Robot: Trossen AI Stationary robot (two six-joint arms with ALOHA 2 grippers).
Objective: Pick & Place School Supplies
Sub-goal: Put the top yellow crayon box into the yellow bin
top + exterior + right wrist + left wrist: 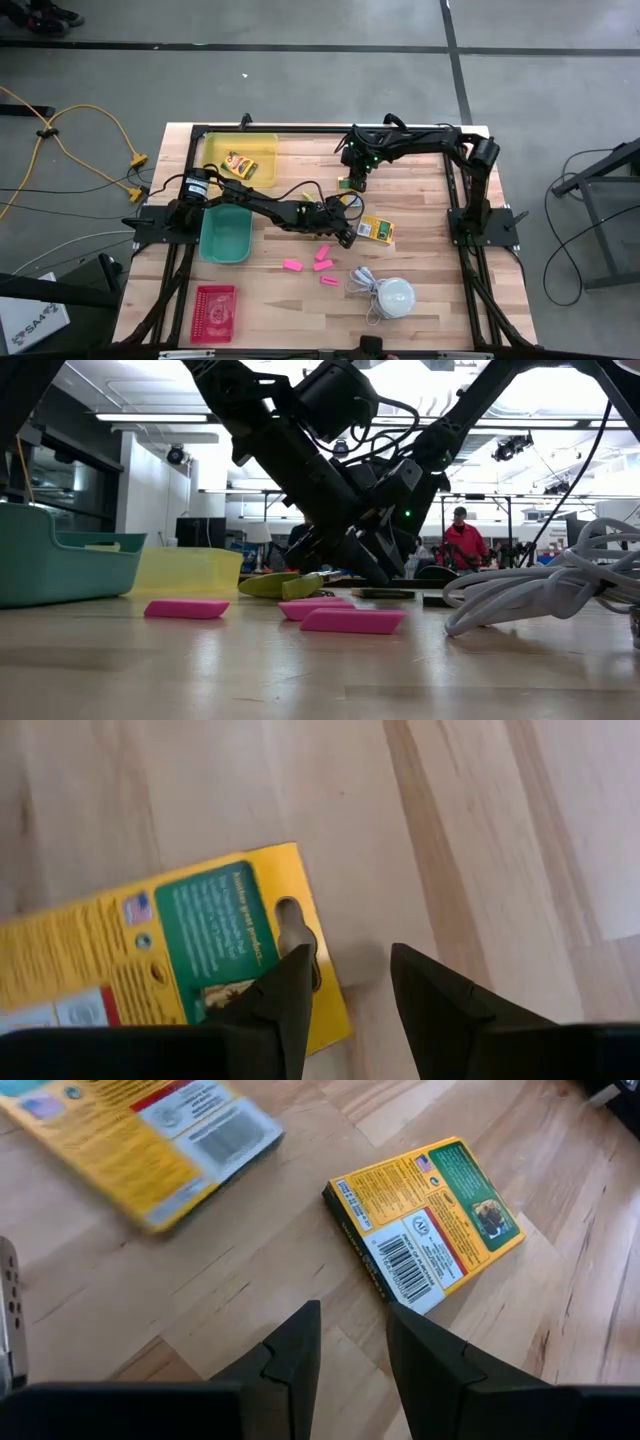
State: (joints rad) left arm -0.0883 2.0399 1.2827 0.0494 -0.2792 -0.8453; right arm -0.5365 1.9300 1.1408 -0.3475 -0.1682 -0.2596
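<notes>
One yellow-and-green box (377, 230) lies flat on the table just ahead of my left gripper (352, 1320), which is open and empty. A second box (170, 960) lies flat under my right gripper (350, 970), which is open and pointing down over the box's hang-hole end. The third box (240, 165) sits in the yellow bin (262, 145). Several pink erasers (322, 262) lie on the table near my left gripper (347, 236). The lime-green scissors (285, 585) lie behind them in the low view. My right gripper has one finger (292, 982) over the box's hang-hole end (285, 915), coming from above, and the other finger over bare wood. The box lies flat on the table. I cannot tell whether the finger touches it.
A teal bin (225, 232) stands by the left arm's base. A red tray (213, 310) sits at the near left. A white dome with a coiled cord (390, 297) lies near the erasers at the near right. Bare wood shows along the right side.
</notes>
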